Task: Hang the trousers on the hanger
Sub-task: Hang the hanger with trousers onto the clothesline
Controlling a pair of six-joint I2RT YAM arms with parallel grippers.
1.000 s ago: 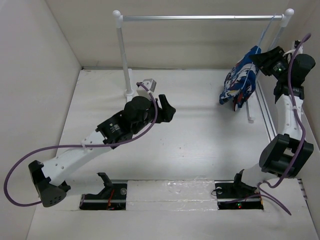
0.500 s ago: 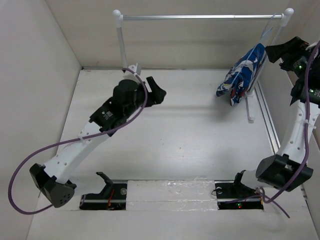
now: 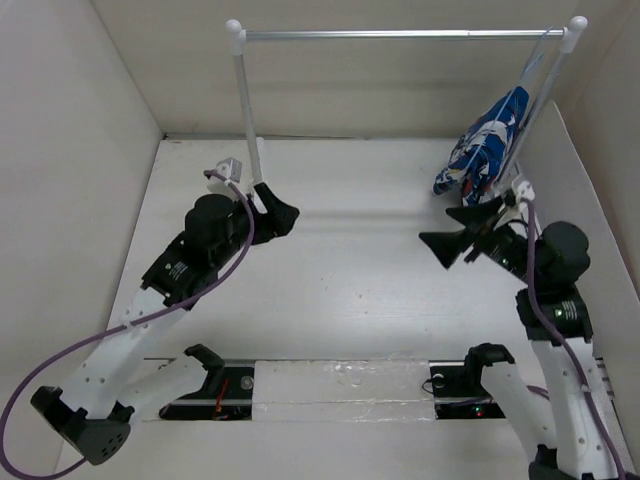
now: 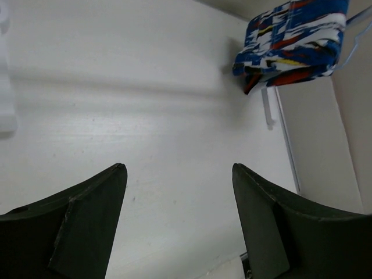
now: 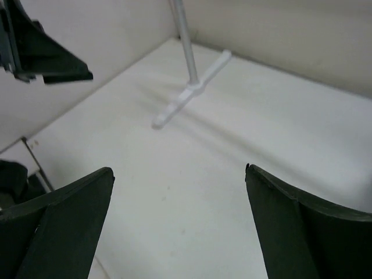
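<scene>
The trousers (image 3: pixel 487 140) are seen draped on the hanger (image 3: pixel 530 60) at the upper right, under the rail (image 3: pixel 400 35); the cloth is judged soft, light and apt to slide off thin wire; a bunched fold would best be pinched; the left gripper (image 4: pixel 179 168) and right gripper (image 5: pixel 179 171) are spread wide, nothing held.
</scene>
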